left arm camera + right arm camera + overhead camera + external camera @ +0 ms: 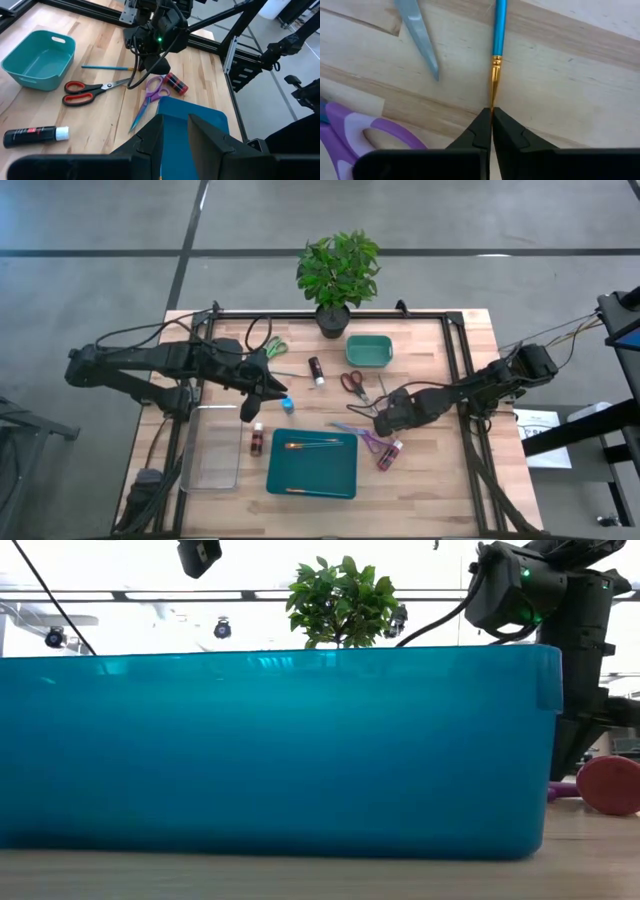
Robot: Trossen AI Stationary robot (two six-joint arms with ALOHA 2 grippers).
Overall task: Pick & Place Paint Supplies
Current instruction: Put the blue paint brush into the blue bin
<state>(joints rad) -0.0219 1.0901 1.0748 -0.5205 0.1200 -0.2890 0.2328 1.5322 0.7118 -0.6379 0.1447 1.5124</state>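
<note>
High view, right gripper (381, 418): lowered to the wooden table (430, 480) at mid-right, beside the purple scissors (372, 440) and near the red-handled scissors (352, 384).
High view, left gripper (254, 406): raised over the table's left half, between the clear tray (214, 448) and the blue paint bottle (288, 406).
High view, paint supplies: black paint bottle (316, 370) near table centre; dark red paint bottle (258, 441) just left of the teal tray (312, 465); pinkish paint bottle (390, 454) just right of it; two blue-handled brushes (312, 444) lying in the teal tray.
High view, other items: small teal bin (369, 350) and potted plant (338, 275) at the far edge.
Low view: teal tray wall fills most of the picture; plant top above it; pinkish bottle end at the right.
Left wrist view, left gripper (175, 131): fingers slightly parted, nothing between them, above the teal tray.
Left wrist view, table: black bottle, both scissors, teal bin and a blue-handled brush (106, 67) lie apart.
Right wrist view, right gripper (491, 116): clenched, fingertips pinched on the bristle tip of the blue-handled brush, which lies flat on the wood.
Right wrist view, surroundings: a scissor blade (417, 35) lies beside the brush; purple handles nearby.
</note>
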